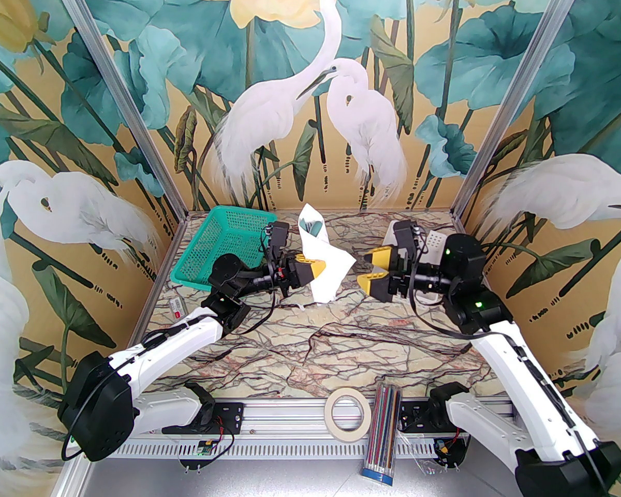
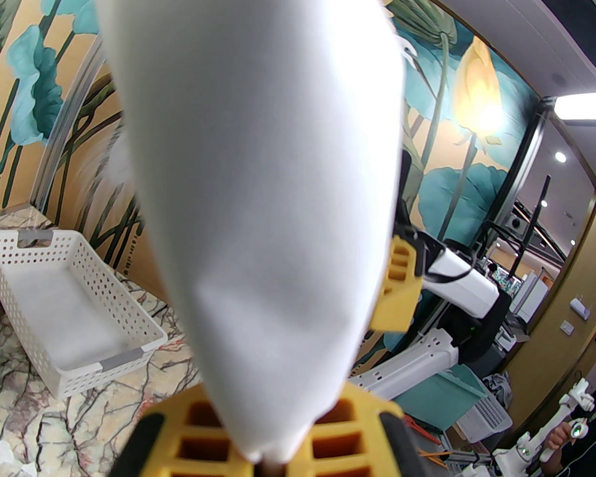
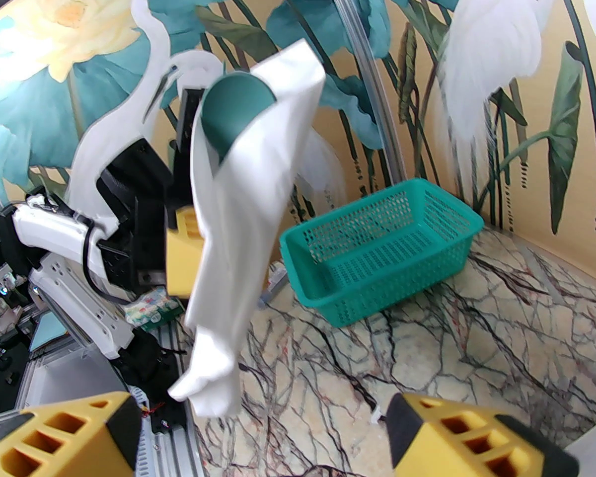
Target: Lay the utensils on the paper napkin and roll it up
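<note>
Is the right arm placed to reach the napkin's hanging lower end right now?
Probably yes. The right gripper is open and faces the paper napkin, which the left gripper holds up by its side. Open space lies between them, with nothing standing in the way.

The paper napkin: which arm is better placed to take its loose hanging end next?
Probably the right. The right gripper is open, empty and faces the paper napkin. The left gripper is shut on it, a green utensil wrapped inside, so it is busy.
</note>
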Available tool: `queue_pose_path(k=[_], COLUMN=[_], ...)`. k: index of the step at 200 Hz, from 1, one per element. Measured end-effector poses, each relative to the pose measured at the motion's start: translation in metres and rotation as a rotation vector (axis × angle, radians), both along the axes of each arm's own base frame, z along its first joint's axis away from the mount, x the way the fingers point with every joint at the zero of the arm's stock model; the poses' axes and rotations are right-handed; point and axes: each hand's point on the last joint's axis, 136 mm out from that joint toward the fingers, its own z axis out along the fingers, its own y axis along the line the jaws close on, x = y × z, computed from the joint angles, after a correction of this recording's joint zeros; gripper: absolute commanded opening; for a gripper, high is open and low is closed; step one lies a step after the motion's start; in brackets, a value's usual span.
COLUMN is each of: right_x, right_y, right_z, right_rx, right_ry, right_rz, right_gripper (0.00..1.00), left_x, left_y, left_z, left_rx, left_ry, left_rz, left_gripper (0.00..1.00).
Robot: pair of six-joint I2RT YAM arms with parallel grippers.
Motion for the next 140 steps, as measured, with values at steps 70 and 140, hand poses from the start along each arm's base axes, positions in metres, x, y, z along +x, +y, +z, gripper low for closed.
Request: queue_pose_path(k=[70,140], right_x=[0.006,0.007], right_y=[0.029,0.032], right_z=[0.016,0.021], right_rx=[0.014,0.023], right_ry=[-0.023,-0.03], right_rz=[0.103,0.118], right_gripper=[0.31,0.0], left_x=[-0.002,-0.005], left_y=[-0.003,-0.003], left_z=[-0.004,-0.002], left_rx=[0.008,0.003], left_ry=[-0.001,-0.019], left_rz=[-0.026,-0.041], left_gripper=[0.0,0.0])
